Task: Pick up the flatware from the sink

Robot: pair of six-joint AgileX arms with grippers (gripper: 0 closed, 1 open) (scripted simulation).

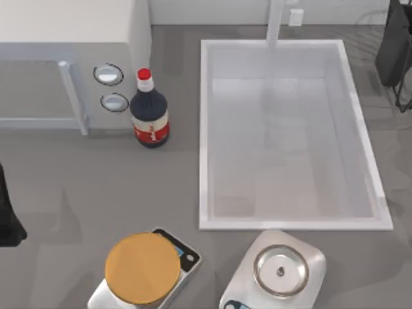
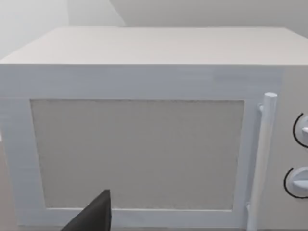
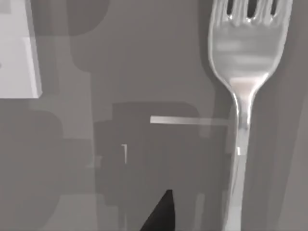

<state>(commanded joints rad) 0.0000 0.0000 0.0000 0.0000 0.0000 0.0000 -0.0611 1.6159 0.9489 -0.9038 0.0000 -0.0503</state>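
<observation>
The sink [image 1: 205, 129] is a white basin at the table's right half, with its faucet post [image 1: 275, 22] at the far short side; nothing lies in its bowl. The flatware [image 3: 245, 62], a silver fork, hangs close before the right wrist camera over grey table, tines away and handle running back beside a dark fingertip [image 3: 161, 211]. My right gripper appears shut on the handle's end, which is out of frame. My right arm [image 1: 394, 48] is at the top view's far right edge. My left arm [image 1: 8, 219] is parked at the left edge, facing the microwave.
A white microwave [image 1: 64, 58] stands at the back left, with a dark sauce bottle [image 1: 149, 112] beside it. At the front are a scale with a round orange disc [image 1: 143, 267] and a steel scale with a round pan [image 1: 280, 269].
</observation>
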